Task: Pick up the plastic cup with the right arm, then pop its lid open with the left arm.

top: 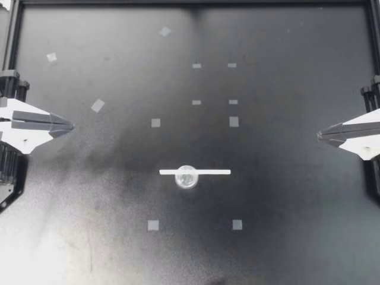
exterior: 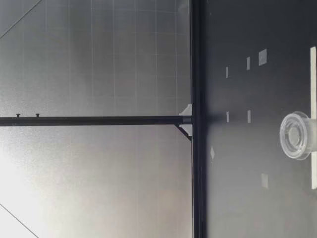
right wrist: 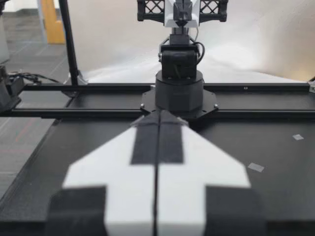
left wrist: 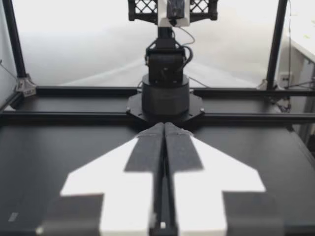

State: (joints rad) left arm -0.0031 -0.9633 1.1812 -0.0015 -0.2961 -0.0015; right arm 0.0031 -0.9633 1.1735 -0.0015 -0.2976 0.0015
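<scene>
We're looking at a big black counter (top: 285, 237) that's filling nearly the whole top view. Our left claw (top: 70, 126) is hanging at its own edge with its fingers pressed together and gripping nothing. Our right claw (top: 319, 135) is mirroring it on the opposite side, closed and empty too, and both wrist views are showing the same pinched-shut fingers.

Near the middle, a white strip (top: 208, 172) is lying flat. The clear cup (top: 186, 177) is sitting on it, well apart from either claw. Little tape squares (top: 153, 225) are dotting the surface around it.

What we're worrying about: that cup is looking light and see-through. We're guessing a claw arriving closed, or a bit off-centre, would be shoving or tipping it off the strip rather than catching it. And with the arms facing each other, we're thinking they could be bumping if both go for the middle.
</scene>
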